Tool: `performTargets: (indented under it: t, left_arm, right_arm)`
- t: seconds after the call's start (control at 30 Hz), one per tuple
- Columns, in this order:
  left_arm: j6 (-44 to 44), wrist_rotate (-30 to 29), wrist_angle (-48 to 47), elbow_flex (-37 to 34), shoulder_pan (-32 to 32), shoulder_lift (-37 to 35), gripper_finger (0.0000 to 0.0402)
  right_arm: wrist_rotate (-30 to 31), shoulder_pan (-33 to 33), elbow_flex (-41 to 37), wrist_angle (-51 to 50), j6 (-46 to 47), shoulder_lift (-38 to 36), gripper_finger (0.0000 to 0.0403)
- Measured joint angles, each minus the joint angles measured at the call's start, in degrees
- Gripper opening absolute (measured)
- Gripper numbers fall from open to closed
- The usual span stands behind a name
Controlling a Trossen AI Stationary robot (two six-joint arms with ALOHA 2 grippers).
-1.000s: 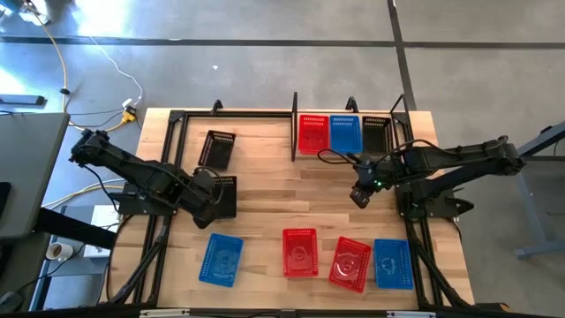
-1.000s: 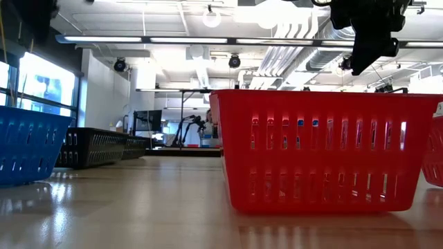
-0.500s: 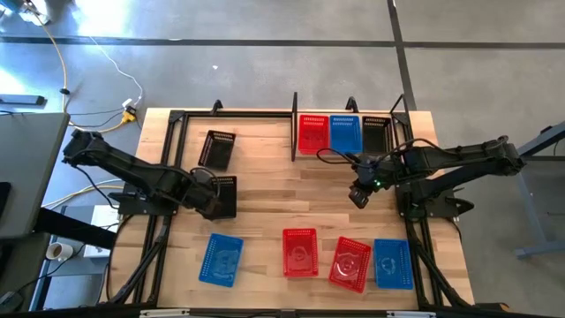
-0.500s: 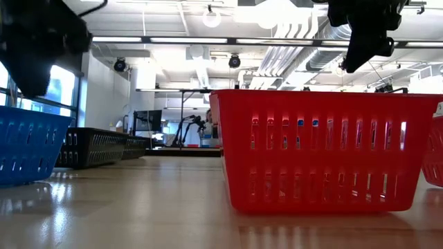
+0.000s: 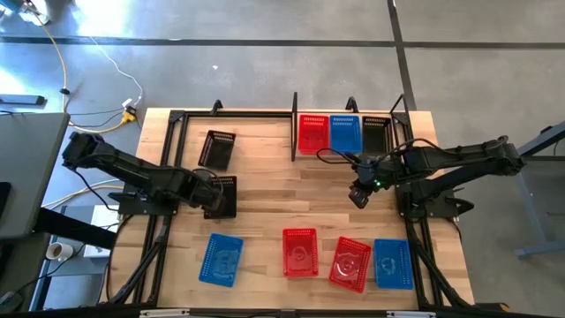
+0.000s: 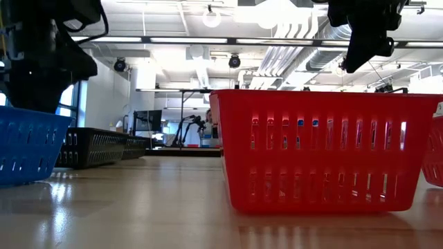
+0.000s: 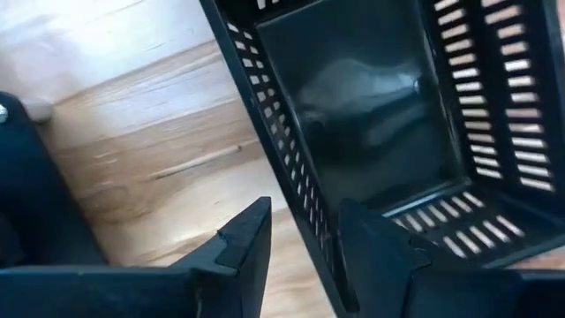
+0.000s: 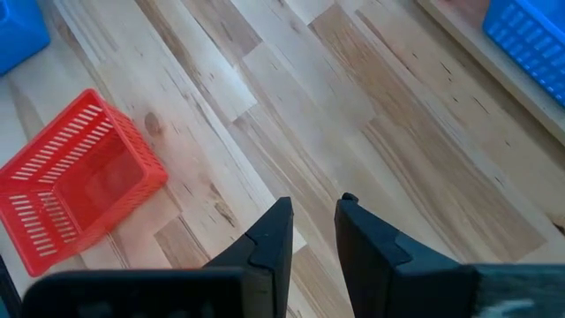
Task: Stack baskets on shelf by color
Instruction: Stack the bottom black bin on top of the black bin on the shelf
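Left hand (image 7: 305, 234), released, straddles a black basket's (image 7: 371, 115) wall; right hand (image 8: 311, 231), released, hovers at three o'clock.

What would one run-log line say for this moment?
left end effector: open, fingers astride black basket wall | right end effector: empty, above table | shelf: red, blue, black baskets

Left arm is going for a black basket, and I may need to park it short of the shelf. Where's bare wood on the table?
The widest bare patch is mid-table, between the left gripper at its black basket and the right gripper, below the shelf. The near edge is crowded: blue basket, red baskets, another blue. A second black basket sits left of the shelf.
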Motion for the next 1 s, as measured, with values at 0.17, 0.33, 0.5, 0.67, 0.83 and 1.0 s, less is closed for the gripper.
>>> performTargets:
  t: [0.17,0.33,0.5,0.67,0.83,1.0]
  left_arm:
    - [-1.88,0.05,3.26,-3.18,1.36,0.0,0.0126]
    - [-3.13,2.0,5.9,-5.38,2.33,0.0,0.0125]
    - [-4.54,2.4,9.27,-6.39,2.32,0.0,0.0089]
    - [-6.01,2.03,11.18,-6.39,2.21,0.0,0.0016]
    - [-5.89,2.03,16.03,-6.39,2.21,0.0,0.001]
    - [-4.75,-0.4,18.26,-3.67,2.17,0.02,0.0004]
  right_arm:
    - [-0.02,0.0,0.0,0.2,0.0,0.0,0.0075]
    - [-0.04,0.0,0.0,0.2,0.0,0.0,0.0075]
    - [-0.07,0.0,0.0,0.39,0.0,0.0,0.0075]
    - [-0.12,0.0,0.0,0.39,-0.65,0.0,0.0075]
    - [-1.09,0.0,0.0,1.18,-3.62,0.0,0.0075]
    - [-3.79,0.0,0.0,5.38,-8.19,0.0,0.0075]
